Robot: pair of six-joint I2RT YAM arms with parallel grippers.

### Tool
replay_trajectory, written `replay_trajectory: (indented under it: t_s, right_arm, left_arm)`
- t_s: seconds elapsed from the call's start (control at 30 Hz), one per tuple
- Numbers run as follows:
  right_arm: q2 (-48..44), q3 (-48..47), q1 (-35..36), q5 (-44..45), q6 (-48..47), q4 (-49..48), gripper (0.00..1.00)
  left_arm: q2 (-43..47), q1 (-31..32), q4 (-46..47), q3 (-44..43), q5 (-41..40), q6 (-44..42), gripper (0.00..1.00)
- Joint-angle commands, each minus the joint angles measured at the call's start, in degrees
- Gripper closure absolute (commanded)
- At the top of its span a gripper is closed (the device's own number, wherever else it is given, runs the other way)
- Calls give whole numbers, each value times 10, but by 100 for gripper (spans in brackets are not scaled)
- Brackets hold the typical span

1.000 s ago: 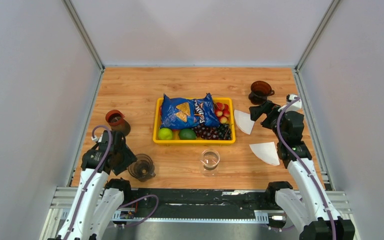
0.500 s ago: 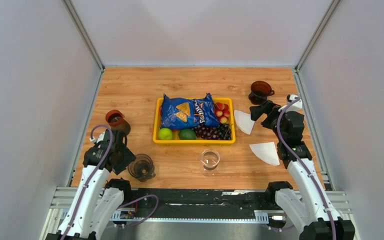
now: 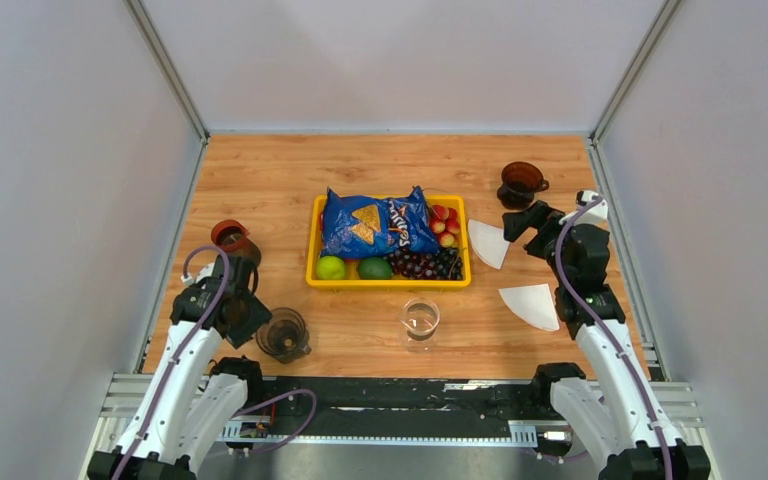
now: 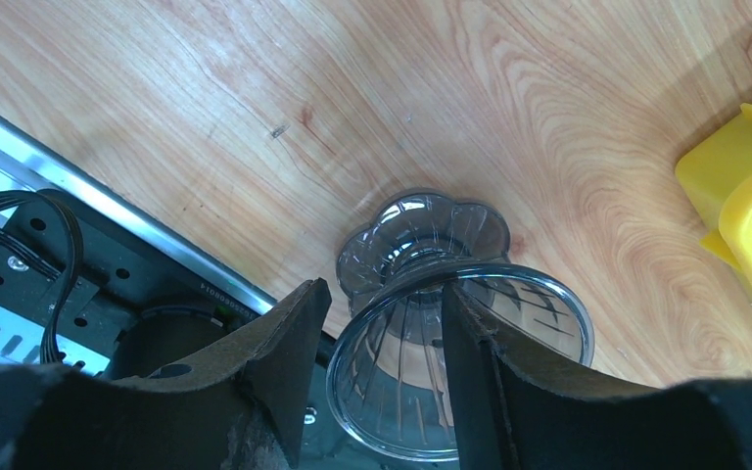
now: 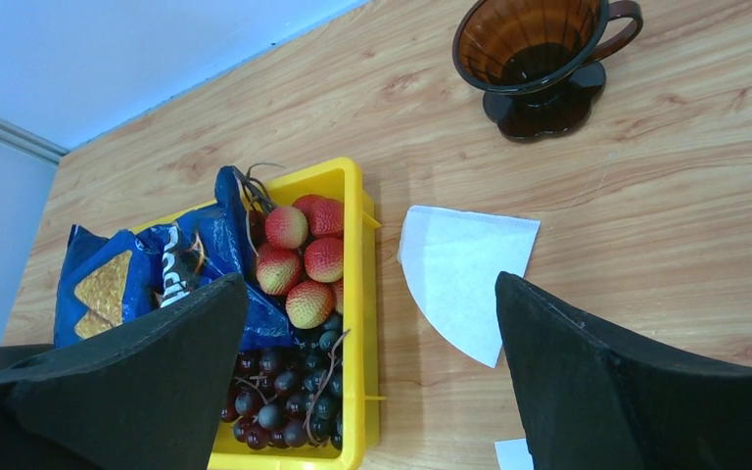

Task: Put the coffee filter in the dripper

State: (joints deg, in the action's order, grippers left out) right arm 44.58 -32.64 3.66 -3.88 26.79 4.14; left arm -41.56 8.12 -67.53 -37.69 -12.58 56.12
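Narrowing slightly, left gripper (image 4: 384, 294) straddles clear dripper (image 4: 509, 313) rim; right gripper (image 5: 369, 284) gapes wide near likely limp coffee filter (image 5: 460, 274), so pinch its edge.

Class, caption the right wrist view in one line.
Open right gripper hovers over white paper coffee filter, beside yellow plastic tray and brown translucent dripper.

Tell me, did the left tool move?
Yes. The left tool slid a little, next to the clear dripper.
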Motion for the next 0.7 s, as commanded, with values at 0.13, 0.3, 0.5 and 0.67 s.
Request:
replay_trajectory:
  t_s: [0.13, 0.3, 0.5, 0.67]
  right_arm:
    - [-43, -16, -2, 39, -17, 14, 0]
    - [-56, -14, -2, 72, -20, 16, 0]
    - [-54, -17, -2, 71, -20, 16, 0]
    - [-54, -16, -2, 69, -20, 17, 0]
  left_arm:
    - [-9, 18, 26, 4, -2, 31, 43]
    - [-26, 37, 64, 32, 23, 33, 42]
    - [-52, 55, 76, 40, 22, 33, 42]
    - [-56, 60, 91, 49, 19, 33, 48]
